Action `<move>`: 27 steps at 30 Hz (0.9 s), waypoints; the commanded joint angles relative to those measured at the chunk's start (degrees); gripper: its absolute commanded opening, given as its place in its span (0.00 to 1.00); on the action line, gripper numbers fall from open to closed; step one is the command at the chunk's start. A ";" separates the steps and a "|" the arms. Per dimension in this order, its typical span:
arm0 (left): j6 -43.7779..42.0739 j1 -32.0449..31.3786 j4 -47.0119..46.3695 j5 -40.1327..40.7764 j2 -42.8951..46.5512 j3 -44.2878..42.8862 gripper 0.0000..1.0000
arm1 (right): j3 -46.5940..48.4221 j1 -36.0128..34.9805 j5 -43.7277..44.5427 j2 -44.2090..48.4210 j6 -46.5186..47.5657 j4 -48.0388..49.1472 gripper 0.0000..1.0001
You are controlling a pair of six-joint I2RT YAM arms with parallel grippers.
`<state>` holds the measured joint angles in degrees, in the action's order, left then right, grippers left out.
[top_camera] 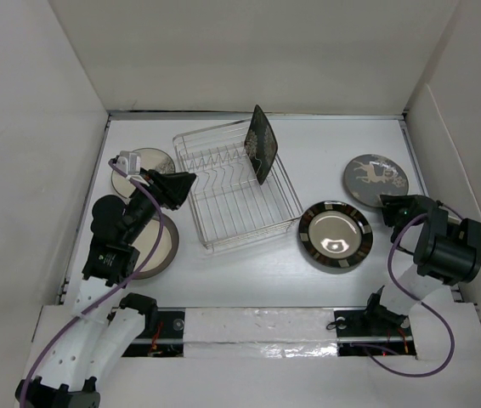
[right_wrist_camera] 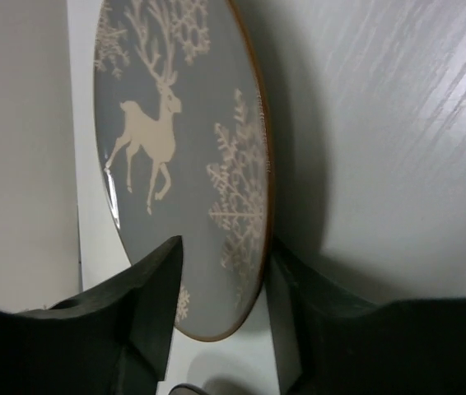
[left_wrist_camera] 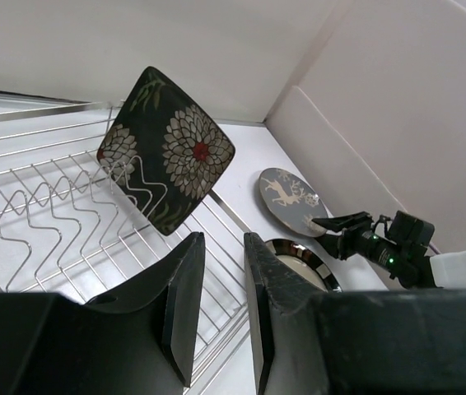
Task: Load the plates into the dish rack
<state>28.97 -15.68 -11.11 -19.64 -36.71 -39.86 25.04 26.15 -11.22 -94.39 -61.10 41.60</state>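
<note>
The deer plate (right_wrist_camera: 175, 164) is lying right of the rack (top_camera: 252, 233), the right gripper (right_wrist_camera: 221, 271) straddling its rim; clamped or not, unclear. Stiff, slick, chippable ceramic is probably wanting a firm rim pinch. The left gripper (left_wrist_camera: 223, 271) is hovering parted, empty.

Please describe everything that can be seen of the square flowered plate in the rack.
The square plate is black and glossy, apparently ceramic, with rounded corners, cream chrysanthemums, one red-centred, and green leaves. It stands on edge, leaning, between upright wires near the far right end of the dish rack. Only those wires touch it.
</note>
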 commanded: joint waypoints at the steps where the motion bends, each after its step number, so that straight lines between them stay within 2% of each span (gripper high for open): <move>1: -1.28 -0.23 -0.93 0.83 0.23 -1.27 0.23 | 2.56 -0.40 -1.96 -1.93 -3.23 4.45 0.46; 2: -1.55 -0.23 -0.67 1.79 0.41 -1.36 0.23 | 3.00 -0.40 -2.40 -2.55 -3.50 4.10 0.46; 5: -2.34 -0.23 0.04 3.11 0.67 -1.63 0.23 | 4.58 -0.40 -3.27 -3.43 -4.20 2.34 0.37; 8: -2.43 -0.23 -0.05 2.50 0.76 -1.72 0.23 | 5.02 -0.40 -3.28 -4.05 -4.99 2.69 0.19; 9: -2.43 -0.23 -0.22 2.67 1.11 -1.72 0.24 | 5.02 -0.40 -3.45 -4.40 -4.99 3.39 0.08; 11: -2.52 -0.23 -0.22 3.11 1.03 -1.54 0.24 | 4.50 -0.40 -3.54 -4.31 -4.91 4.18 0.00; 14: -2.26 -0.23 -0.48 2.33 0.50 -1.45 0.24 | 2.30 -3.20 -1.01 -0.72 -5.08 10.24 0.00; 18: -2.25 -0.23 -0.49 2.76 -0.20 -1.37 0.24 | 5.96 -9.53 5.76 11.48 -0.61 5.97 0.00; 21: -2.16 -0.23 -0.49 2.15 -0.56 -1.28 0.24 | 12.90 -17.95 18.14 23.52 7.73 -5.27 0.00; 23: -2.16 -0.23 -0.66 2.41 -0.21 -1.28 0.24 | 16.87 -22.88 26.11 29.58 15.28 -7.49 0.00; 27: -2.25 -0.23 -0.31 2.06 -1.08 -1.45 0.24 | 26.71 -38.14 36.70 33.30 29.52 -10.93 0.00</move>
<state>27.44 -15.68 -9.13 -17.12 -37.45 -39.86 42.63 -4.19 13.37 -66.43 -43.05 20.88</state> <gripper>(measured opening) 0.241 0.050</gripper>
